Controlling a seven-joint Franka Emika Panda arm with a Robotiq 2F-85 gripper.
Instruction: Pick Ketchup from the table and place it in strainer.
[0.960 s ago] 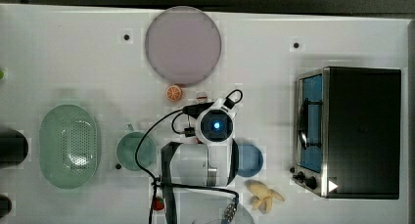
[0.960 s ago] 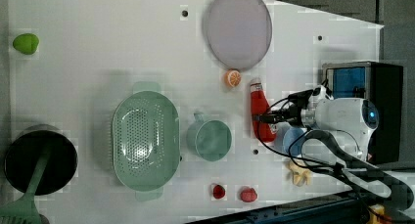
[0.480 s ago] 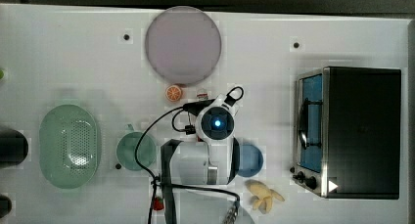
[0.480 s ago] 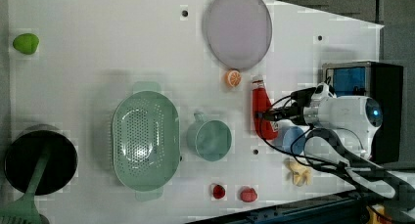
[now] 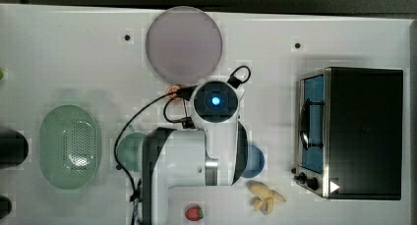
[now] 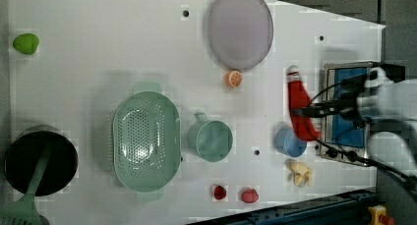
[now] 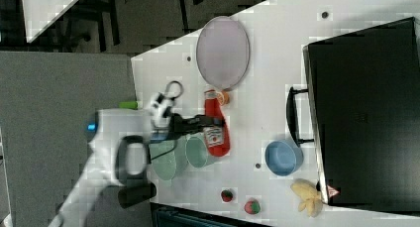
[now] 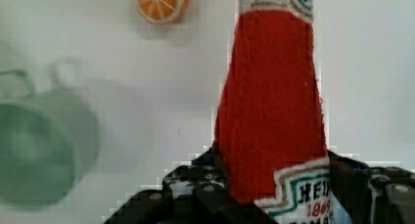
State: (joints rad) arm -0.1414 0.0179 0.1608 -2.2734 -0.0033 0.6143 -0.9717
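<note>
The Ketchup (image 6: 300, 112) is a slim red bottle with a white label, and it hangs clear of the table with its cap pointing toward the grey-lilac plate. My gripper (image 6: 309, 109) is shut on the bottle's lower body. In the wrist view both black fingers (image 8: 195, 185) press the sides of the Ketchup (image 8: 271, 111) near its label. In the right view the Ketchup (image 7: 215, 128) hovers beside the green cup. The strainer (image 6: 146, 141), a pale green perforated oval basket, sits far off at the left view's left, also seen as the strainer (image 5: 70, 146). In the top view the wrist (image 5: 216, 99) covers the bottle.
A round green cup (image 6: 211, 139) stands between the bottle and the strainer. A blue bowl (image 6: 289, 141), an orange slice (image 6: 234, 79), the plate (image 6: 241, 28), a banana (image 6: 300, 172), strawberries (image 6: 220, 191) and a toaster oven (image 5: 354, 131) surround the gripper. A black pot (image 6: 39, 158) sits beyond the strainer.
The jaws closed on the bottle and it rose off the table with the gripper, shifting toward the left view's right. In the top view the wrist moved toward the plate.
</note>
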